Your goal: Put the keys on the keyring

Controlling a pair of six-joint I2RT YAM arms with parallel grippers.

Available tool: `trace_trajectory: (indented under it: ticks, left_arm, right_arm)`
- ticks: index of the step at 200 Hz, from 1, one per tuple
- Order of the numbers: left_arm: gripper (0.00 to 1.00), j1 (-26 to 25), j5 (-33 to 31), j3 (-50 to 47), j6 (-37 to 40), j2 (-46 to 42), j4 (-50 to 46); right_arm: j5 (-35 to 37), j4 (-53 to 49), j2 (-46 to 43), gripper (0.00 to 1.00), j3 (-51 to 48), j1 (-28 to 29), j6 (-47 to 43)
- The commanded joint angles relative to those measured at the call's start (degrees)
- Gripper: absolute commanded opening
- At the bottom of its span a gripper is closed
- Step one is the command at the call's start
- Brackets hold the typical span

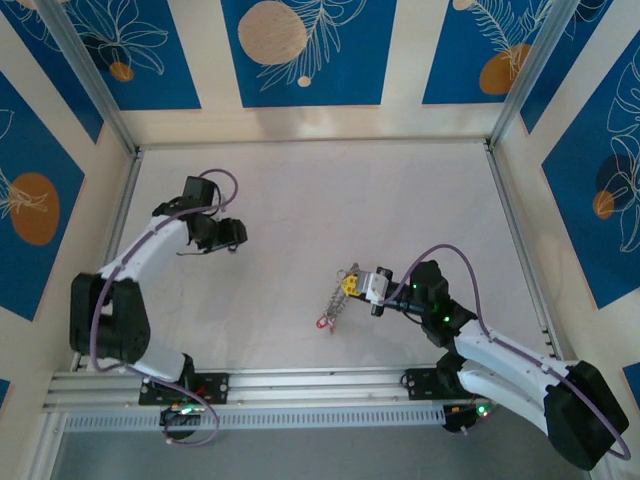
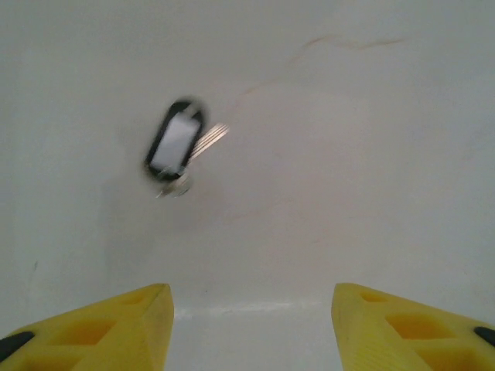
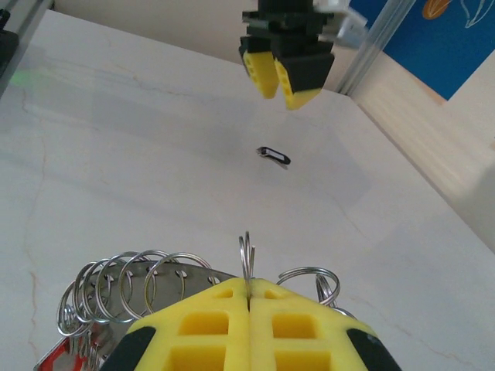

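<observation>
I'm seeing R gripper (image 3: 249, 284) clenching on a wire loop of the keyring (image 3: 138, 287), near mid table (image 1: 300, 180), w/ red-headed keys (image 3: 56, 360) hanging at its edge. L gripper (image 2: 251, 300) is hovering, fingers released, nothing btwn them, over a small black tag (image 2: 176, 143) lying flat.

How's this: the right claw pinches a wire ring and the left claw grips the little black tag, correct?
Wrong on the left claw: it is open, and the little black tag lies loose on the table, per the left wrist view.
</observation>
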Motion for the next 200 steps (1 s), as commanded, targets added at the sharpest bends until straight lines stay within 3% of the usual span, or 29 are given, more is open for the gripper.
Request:
trace_trajectory:
  ticks: [1, 15, 41, 71, 92, 117, 138, 171, 200]
  left_arm:
    - [0.56, 1.0, 1.7, 0.6, -9.0, 4.0, -3.5]
    - [0.56, 0.8, -0.6, 1.1, -10.4, 5.4, -2.7]
    - [0.51, -0.8, -11.0, 4.7, -10.1, 9.2, -4.7]
    - [0.50, -2.4, -11.7, 8.1, -9.7, 14.9, -5.7]
    - [0.42, -3.2, -13.4, 8.3, -10.1, 17.1, -5.2]
    - [0.41, -4.7, -15.8, 9.3, -9.5, 19.4, -5.7]
    - [0.41, -6.5, -19.0, 10.3, -9.0, 20.4, -6.1]
    - [0.40, -7.1, -19.1, 11.0, -9.3, 21.4, -6.0]
    - [0.33, -7.2, -20.9, 11.6, -9.1, 22.3, -6.2]
  right_arm:
    - [-2.0, -0.9, -1.9, 0.00, 2.2, -0.2, 1.1]
    - [-1.7, -1.1, -2.7, 0.00, 1.9, -0.3, 1.3]
    - [-1.4, 0.1, -3.6, 0.00, 0.9, -0.4, 2.2]
    - [-1.5, 1.4, -4.3, 0.00, 0.0, -0.6, 3.0]
    - [-1.2, 1.0, -5.5, 0.00, -0.5, -0.8, 3.1]
    - [-0.7, 0.7, -6.7, 0.00, -0.8, -0.9, 3.1]
    - [-0.7, 0.6, -7.2, 0.00, -0.8, -1.0, 3.5]
    - [-1.1, -0.1, -8.5, 0.00, -1.2, -1.0, 3.8]
    - [-0.9, 0.0, -9.1, 0.00, -1.6, -1.1, 3.7]
